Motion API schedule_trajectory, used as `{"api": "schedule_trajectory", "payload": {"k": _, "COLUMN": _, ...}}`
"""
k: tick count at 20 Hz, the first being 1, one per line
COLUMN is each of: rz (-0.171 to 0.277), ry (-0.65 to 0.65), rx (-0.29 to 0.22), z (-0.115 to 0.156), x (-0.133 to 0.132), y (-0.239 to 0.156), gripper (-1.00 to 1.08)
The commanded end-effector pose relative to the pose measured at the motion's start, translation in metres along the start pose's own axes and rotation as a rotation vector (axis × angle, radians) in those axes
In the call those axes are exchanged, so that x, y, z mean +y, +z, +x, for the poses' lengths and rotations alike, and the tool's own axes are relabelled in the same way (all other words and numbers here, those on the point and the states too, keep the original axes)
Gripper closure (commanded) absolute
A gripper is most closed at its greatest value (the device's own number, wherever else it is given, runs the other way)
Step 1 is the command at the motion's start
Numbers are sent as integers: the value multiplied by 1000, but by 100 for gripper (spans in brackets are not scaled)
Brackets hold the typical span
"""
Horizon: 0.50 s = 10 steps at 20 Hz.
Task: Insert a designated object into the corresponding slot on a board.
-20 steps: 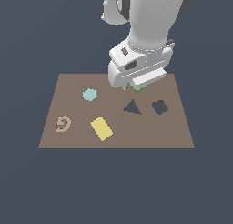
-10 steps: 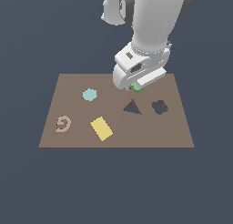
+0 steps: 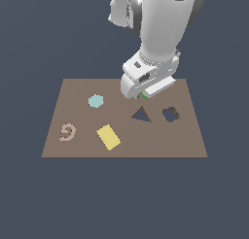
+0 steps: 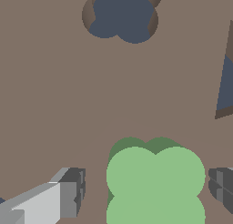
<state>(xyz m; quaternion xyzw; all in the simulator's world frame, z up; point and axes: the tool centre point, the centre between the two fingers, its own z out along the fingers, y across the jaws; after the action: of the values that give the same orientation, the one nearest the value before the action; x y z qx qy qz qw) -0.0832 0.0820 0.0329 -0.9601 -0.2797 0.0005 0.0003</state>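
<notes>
Pincer (image 4: pixel 145 191) spread wide around the small flat green piece with a lobed, flower-like outline (image 4: pixel 154 182) — one finger (image 4: pixel 68 196) clear of it on one side, the other dark pad (image 4: pixel 223 184) just beside its far edge, so not clamped yet. Green piece lying on the flat brown rectangular board (image 3: pixel 124 136), near the far edge. Dark flower-shaped slot (image 3: pixel 170 114) apart from it, beside the triangular hole (image 3: pixel 141 115). Likely risks from here: closing off-centre on rounded lobes — piece twisting or squirting free; lobes turned wrongly at the slot, jamming on the rim.
</notes>
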Motion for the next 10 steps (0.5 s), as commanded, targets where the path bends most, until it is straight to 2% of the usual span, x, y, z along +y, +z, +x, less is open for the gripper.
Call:
{"api": "schedule_trajectory", "payload": {"k": 1, "rz": -1, "ry": -1, "rx": 1, "z": 0, "x": 0, "y": 3, "gripper": -92}}
{"api": "schedule_trajectory", "payload": {"k": 2, "rz": -1, "ry": -1, "rx": 1, "z": 0, "x": 0, "y": 3, "gripper": 108}}
{"api": "schedule_trajectory", "payload": {"k": 10, "rz": -1, "ry": -1, "rx": 1, "z": 0, "x": 0, "y": 3, "gripper": 108}}
